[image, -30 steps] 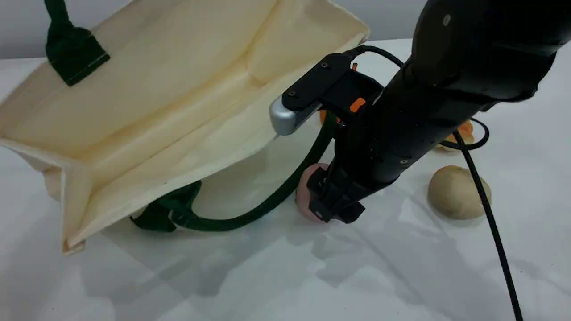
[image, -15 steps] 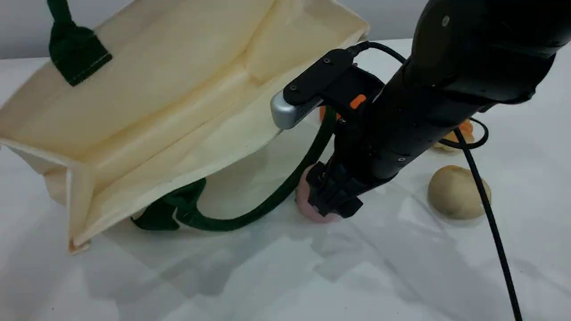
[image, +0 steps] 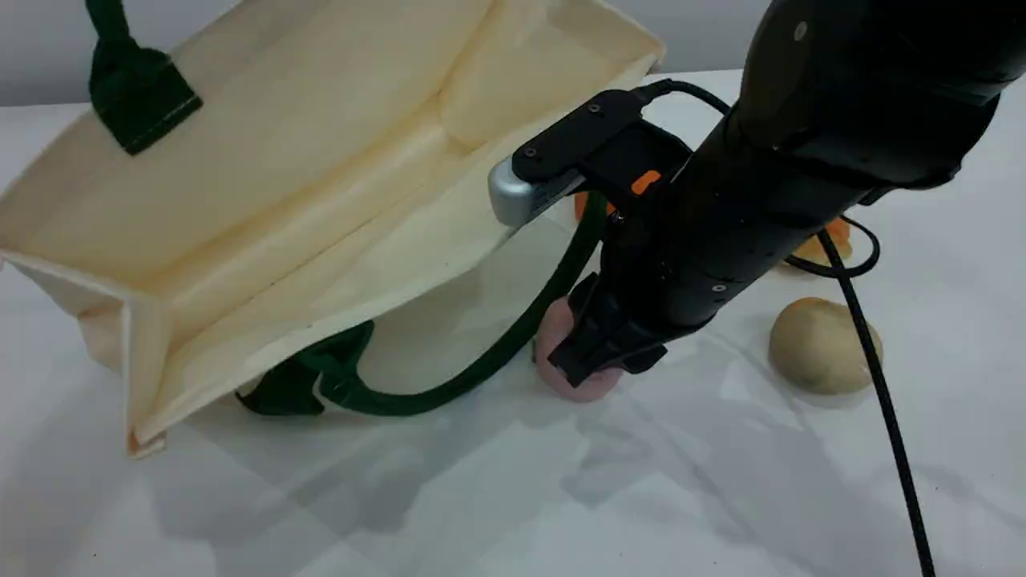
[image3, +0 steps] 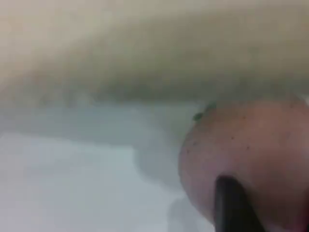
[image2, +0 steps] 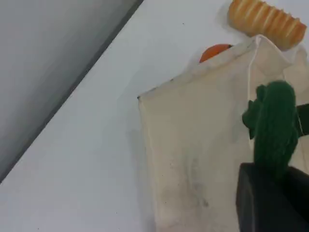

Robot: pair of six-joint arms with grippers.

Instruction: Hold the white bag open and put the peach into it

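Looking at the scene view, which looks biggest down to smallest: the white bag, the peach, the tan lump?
1. white bag, by far.
2. tan lump and peach look alike; the peach is partly hidden, so unranked.

Right arm [image: 801, 144] is entering from top right, slanting down toward table [image: 481, 497], wrist pitching steeply downward. Right end effector [image: 599, 353] is sitting low at table level, fingers clamping peach [image: 589, 386]. One dark fingertip [image3: 231, 205] is pressing against peach in right wrist view. Left arm is lying outside scene view. Left end effector [image2: 270, 198] is showing only as dark block in left wrist view, pinching green handle [image2: 274, 125] rising out of it.
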